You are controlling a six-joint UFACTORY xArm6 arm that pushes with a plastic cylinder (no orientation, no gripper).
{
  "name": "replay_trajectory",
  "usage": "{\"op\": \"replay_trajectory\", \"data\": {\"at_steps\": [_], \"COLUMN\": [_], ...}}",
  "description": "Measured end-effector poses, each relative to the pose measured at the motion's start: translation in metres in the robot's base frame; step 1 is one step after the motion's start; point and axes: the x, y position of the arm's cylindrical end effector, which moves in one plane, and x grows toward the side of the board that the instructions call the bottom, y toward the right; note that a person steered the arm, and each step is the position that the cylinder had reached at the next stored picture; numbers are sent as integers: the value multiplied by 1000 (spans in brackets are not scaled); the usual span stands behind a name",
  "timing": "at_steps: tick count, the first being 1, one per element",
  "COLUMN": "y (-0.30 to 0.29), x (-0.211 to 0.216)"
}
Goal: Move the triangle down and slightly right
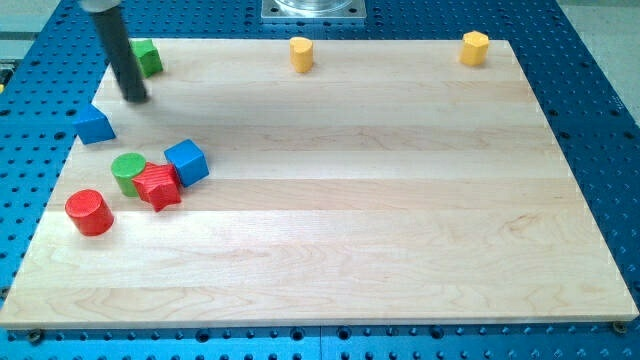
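Note:
The blue triangle block (pixel 94 125) lies at the board's left edge in the view's upper left. My tip (pixel 136 98) rests on the board just above and to the right of it, a small gap apart. A green block (pixel 147 57) stands right behind the rod, near the top left corner. Below the triangle sits a cluster: a blue cube (pixel 187 162), a green cylinder (pixel 128 172), a red star-shaped block (pixel 158 186) and a red cylinder (pixel 90 212).
A yellow cylinder (pixel 301 53) stands at the top edge's middle and a yellow hexagonal block (pixel 475 47) at the top right. The wooden board (pixel 380 200) lies on a blue perforated table (pixel 590 120).

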Motion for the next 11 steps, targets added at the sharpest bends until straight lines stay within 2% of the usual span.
{"op": "replay_trajectory", "data": {"at_steps": [1, 2, 3, 11], "y": [-38, -43, -43, -44], "x": [30, 34, 66, 66]}}
